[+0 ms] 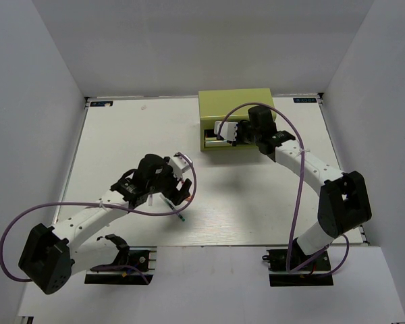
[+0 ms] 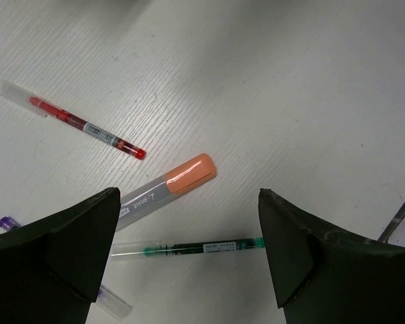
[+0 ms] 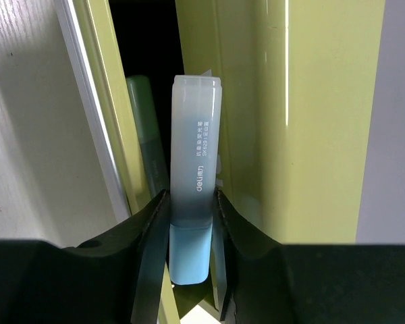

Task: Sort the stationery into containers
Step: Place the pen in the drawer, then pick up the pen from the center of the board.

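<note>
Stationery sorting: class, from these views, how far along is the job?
Done: one pale green item sits in the open drawer of the olive-green box. In hand: the right gripper, shut on a light-blue highlighter, holds it at that drawer. Remaining: red pen, orange-capped marker, green pen and purple-tipped pen lie on the table under the open left gripper.

Olive-green and white, with spots of red, orange, green and purple.

The glossy olive-green rectangular plastic box (image 1: 233,108) stands on a white table with fine wood-grain stripes (image 1: 121,135). At the box's front, a short frosted, milky plastic bar (image 3: 194,202) has a light-blue cap and small white lettering. A pale-green item (image 3: 145,128) shows in the box's dark drawer. Well apart from the box lie four items:
- a thin clear pen with red ink (image 2: 81,125)
- a flat grey marker with an orange cap (image 2: 169,185)
- a thin clear pen with green ink (image 2: 196,248)
- a clear pen with a purple end (image 2: 7,223)
</note>
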Action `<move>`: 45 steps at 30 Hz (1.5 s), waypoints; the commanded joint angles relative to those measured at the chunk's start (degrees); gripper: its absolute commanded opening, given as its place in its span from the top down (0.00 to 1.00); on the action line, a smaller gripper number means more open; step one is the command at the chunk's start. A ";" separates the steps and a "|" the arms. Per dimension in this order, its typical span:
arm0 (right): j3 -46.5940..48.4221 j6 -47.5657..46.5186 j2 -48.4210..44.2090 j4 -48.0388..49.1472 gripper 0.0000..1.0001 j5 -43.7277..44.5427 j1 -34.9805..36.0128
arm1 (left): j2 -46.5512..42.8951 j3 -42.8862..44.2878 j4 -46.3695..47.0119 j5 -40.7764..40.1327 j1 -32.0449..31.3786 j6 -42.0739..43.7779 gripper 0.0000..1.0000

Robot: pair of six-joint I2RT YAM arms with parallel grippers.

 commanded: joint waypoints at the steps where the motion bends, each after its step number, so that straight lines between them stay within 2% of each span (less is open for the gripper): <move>1: 1.16 0.25 0.16 0.89 0.65 -0.29 -0.31 | 0.32 3.01 -1.87 0.59 -0.16 1.97 0.06; 5: 0.99 0.42 -0.02 0.97 0.61 -0.38 -0.39 | 0.84 3.54 -1.87 0.07 -0.16 1.18 0.06; 16: -0.42 0.86 -1.51 1.32 0.60 -1.34 -0.31 | 1.99 5.21 -1.87 -0.46 -0.16 -5.32 0.05; 20: -0.07 4.80 -4.92 0.98 0.71 -5.29 -0.48 | 4.17 6.61 -3.36 -1.86 1.07 -9.70 0.04; 21: 0.71 6.04 -5.64 0.10 0.83 -6.00 -0.48 | 4.70 7.66 -5.10 -2.74 1.07 -11.29 0.04; 22: 0.72 7.35 -6.34 -0.08 0.88 -7.75 -0.48 | 5.84 8.28 -5.90 -4.40 1.07 -13.13 0.05; 24: 0.11 12.80 -9.15 -0.52 0.96 -9.52 -0.48 | 7.08 10.13 -7.14 -5.55 1.07 -18.92 0.12; 25: -0.68 13.86 -9.94 -0.35 0.99 -10.04 -0.57 | 7.78 10.14 -8.36 -8.17 1.07 -21.82 0.22; 26: -1.47 17.61 -12.21 -0.43 0.99 -11.09 -0.40 | 9.70 12.14 -10.03 -9.07 1.07 -27.42 0.35; 28: -4.35 21.31 -15.37 0.53 0.99 -11.45 -0.66 | 11.73 13.47 -13.71 -9.60 1.07 -32.37 0.42; 31: -6.57 23.88 -18.37 1.50 0.84 -11.45 -0.48 | 13.85 14.96 -17.33 -11.96 1.07 -45.90 0.37; 32: -8.57 24.24 -19.00 1.59 0.70 -11.37 -0.48 | 13.85 15.58 -19.60 -13.02 1.07 -49.33 0.32; 33: -9.46 25.55 -21.09 2.02 0.65 -11.11 -0.48 | 13.85 15.59 -20.41 -13.73 1.07 -56.49 0.32; 35: -11.57 26.35 -22.07 2.99 0.59 -11.10 -0.40 | 12.45 15.59 -22.15 -15.74 1.07 -63.82 0.32; 38: -15.00 28.02 -24.80 4.22 0.59 -10.93 -0.57 | 11.65 13.48 -22.17 -17.51 1.07 -77.71 0.25; 43: -19.13 30.04 -28.57 5.89 0.57 -11.10 -0.66 | 12.36 13.47 -22.51 -23.04 0.46 -88.27 0.25; 45: -19.84 30.30 -29.37 6.16 0.57 -11.10 -0.57 | 12.97 14.00 -23.75 -24.80 0.46 -90.75 0.29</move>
